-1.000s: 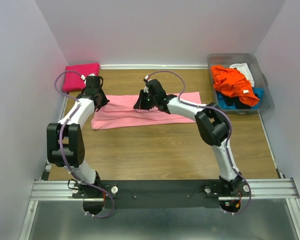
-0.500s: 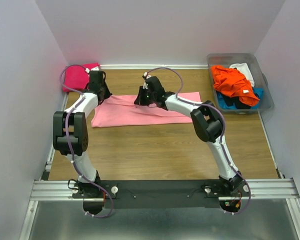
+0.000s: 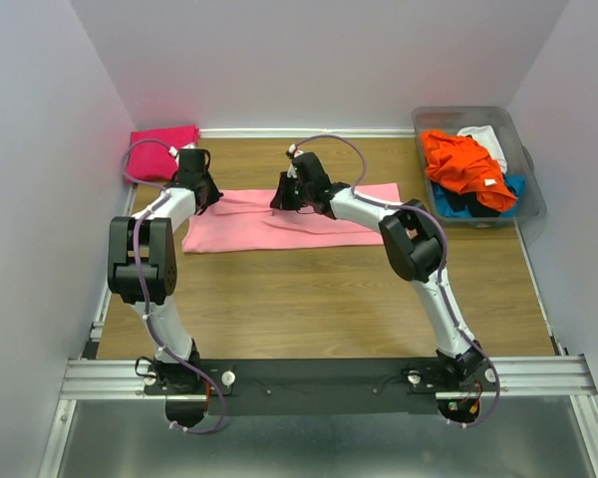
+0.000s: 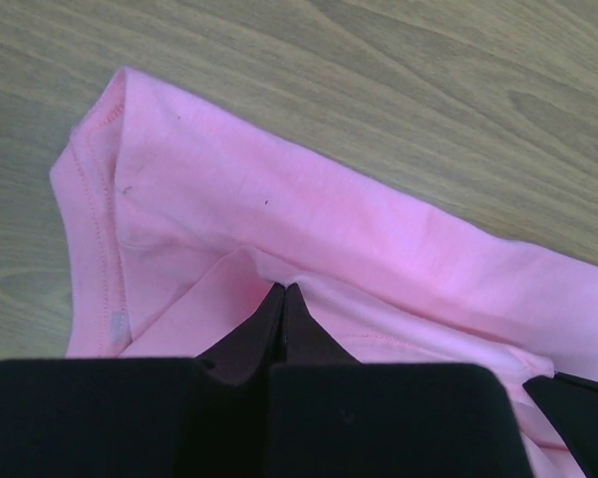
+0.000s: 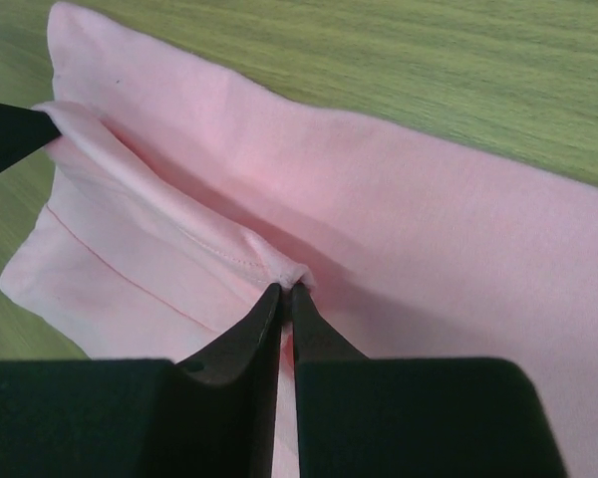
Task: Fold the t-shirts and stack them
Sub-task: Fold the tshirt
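Wooden table (image 3: 309,299): light pink t-shirt (image 3: 249,227) lies lengthwise left-right.

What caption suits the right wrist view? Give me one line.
Right fingers pinch a raised fold of the light pink t-shirt over the wooden table.

The wooden table (image 3: 329,289) carries a light pink t-shirt (image 3: 239,227) spread out as a long flat band across its far half, with part of the cloth drawn up into a low ridge across its left half, just inside the far edge. To the far left of that shirt, in the table's back corner and a little apart from it, lies a folded magenta t-shirt (image 3: 164,136). Off the shirt's right end, at the table's right edge, stands a clear plastic bin (image 3: 468,114).
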